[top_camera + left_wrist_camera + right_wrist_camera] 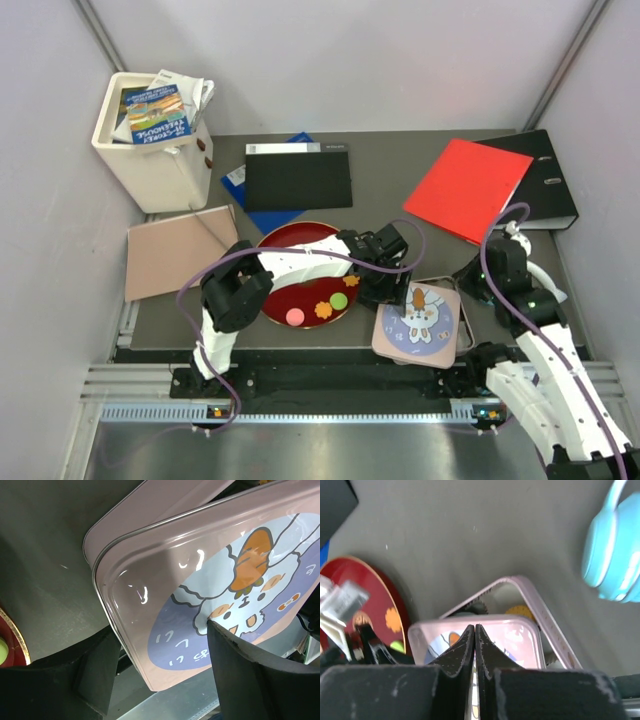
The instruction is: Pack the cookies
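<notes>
A red plate (285, 245) holds a pink cookie (295, 316), an orange flower cookie (323, 309), a green cookie (339, 299) and another orange cookie (351, 281). The pink tin lid (418, 322) with a rabbit picture lies tilted over the tin base (547, 617), where a yellow-orange cookie (520, 611) and a dark one (480, 605) show. My left gripper (392, 290) is open, and its fingers (250, 670) straddle the lid's corner (150, 645). My right gripper (475, 629) is shut, in the air by the tin's back right corner.
A white box of magazines (150, 140) stands at the back left. A black folder (298, 178), a red folder (465, 185) and a black binder (545, 185) lie at the back. A tan notebook (180, 250) lies to the left. A teal rounded object (615, 550) lies right of the tin.
</notes>
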Controlling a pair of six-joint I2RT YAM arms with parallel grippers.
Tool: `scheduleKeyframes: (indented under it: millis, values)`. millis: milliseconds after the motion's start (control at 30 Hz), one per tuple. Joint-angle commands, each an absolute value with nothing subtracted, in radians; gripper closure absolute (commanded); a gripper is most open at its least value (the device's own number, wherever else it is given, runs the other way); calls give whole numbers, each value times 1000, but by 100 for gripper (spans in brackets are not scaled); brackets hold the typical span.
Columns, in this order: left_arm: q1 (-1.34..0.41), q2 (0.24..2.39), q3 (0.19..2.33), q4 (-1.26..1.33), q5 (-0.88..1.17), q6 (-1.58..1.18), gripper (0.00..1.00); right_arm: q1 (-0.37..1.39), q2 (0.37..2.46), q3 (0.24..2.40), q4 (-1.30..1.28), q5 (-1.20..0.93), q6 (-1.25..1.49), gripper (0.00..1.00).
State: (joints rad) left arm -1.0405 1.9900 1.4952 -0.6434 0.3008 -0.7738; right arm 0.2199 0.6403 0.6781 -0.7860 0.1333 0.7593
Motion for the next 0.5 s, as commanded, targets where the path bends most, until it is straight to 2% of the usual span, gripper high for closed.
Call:
scheduleKeyframes:
  millis: [0,233,467]
  values:
    - [-1037,1991,1528,-620,287,-779,27,229,588,594,-802,19,770,100]
    - [-1037,1985,1537,-620,287,-781,27,229,702,572,-810,6,813,100]
    - [-1037,1974,1557,-635,275,-772,27,229,725,502,-787,26,890,100]
